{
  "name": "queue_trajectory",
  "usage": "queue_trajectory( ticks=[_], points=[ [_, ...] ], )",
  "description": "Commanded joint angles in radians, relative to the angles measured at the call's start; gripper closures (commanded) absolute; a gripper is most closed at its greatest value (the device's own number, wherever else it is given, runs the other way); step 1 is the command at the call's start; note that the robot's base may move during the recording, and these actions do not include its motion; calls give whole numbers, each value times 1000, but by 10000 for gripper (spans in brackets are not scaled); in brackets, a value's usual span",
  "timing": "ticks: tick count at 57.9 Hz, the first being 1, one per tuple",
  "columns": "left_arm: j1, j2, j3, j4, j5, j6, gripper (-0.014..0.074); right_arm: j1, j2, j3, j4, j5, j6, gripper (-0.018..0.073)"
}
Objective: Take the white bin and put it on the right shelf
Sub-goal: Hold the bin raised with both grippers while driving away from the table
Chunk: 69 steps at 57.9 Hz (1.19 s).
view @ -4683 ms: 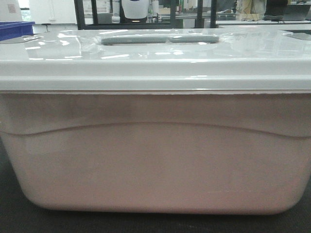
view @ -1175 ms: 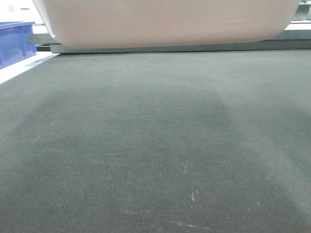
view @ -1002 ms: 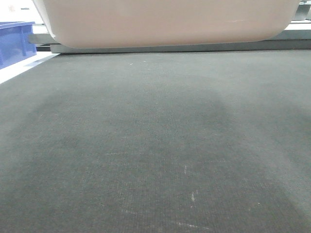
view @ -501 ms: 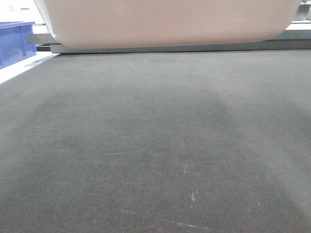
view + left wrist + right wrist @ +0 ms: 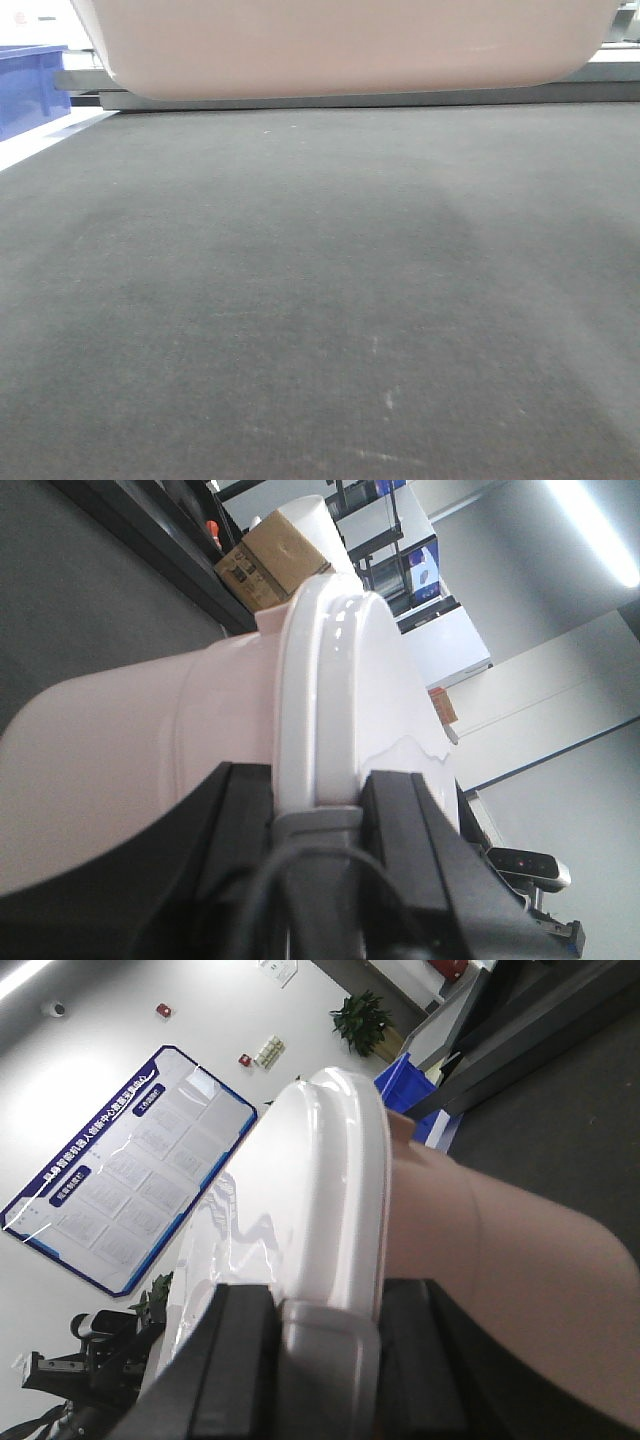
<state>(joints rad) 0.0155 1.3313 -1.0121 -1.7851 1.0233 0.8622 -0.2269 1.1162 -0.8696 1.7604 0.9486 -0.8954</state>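
Note:
The white bin (image 5: 340, 45) hangs lifted above the dark mat, only its pinkish bottom showing at the top of the front view. In the left wrist view my left gripper (image 5: 318, 815) is shut on the bin's (image 5: 150, 750) lid rim at a grey clasp. In the right wrist view my right gripper (image 5: 330, 1335) is shut on the bin's (image 5: 330, 1180) opposite lid rim at another grey clasp. The right shelf is out of view.
A dark mat (image 5: 320, 300) covers the table. A blue crate (image 5: 30, 85) stands at the far left and also shows in the right wrist view (image 5: 405, 1080). A metal rail (image 5: 400, 97) runs behind the bin. A cardboard box (image 5: 275, 560) sits beyond.
Since 4.7 s ago the bin has risen from resting on the mat to hanging above it. Over the last second it holds almost steady; the view has shifted slightly.

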Motion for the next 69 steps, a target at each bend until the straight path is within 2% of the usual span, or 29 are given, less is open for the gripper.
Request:
queue_trajectory(
  ticks=[1,69],
  points=[
    [-46,-39,-34,-59,306,-7,722,31,-32,-44,132,239,1,498],
    [-46,-39,-34,-59,303,-7,722,31,-32,-44,131,233,1,498]
  ],
)
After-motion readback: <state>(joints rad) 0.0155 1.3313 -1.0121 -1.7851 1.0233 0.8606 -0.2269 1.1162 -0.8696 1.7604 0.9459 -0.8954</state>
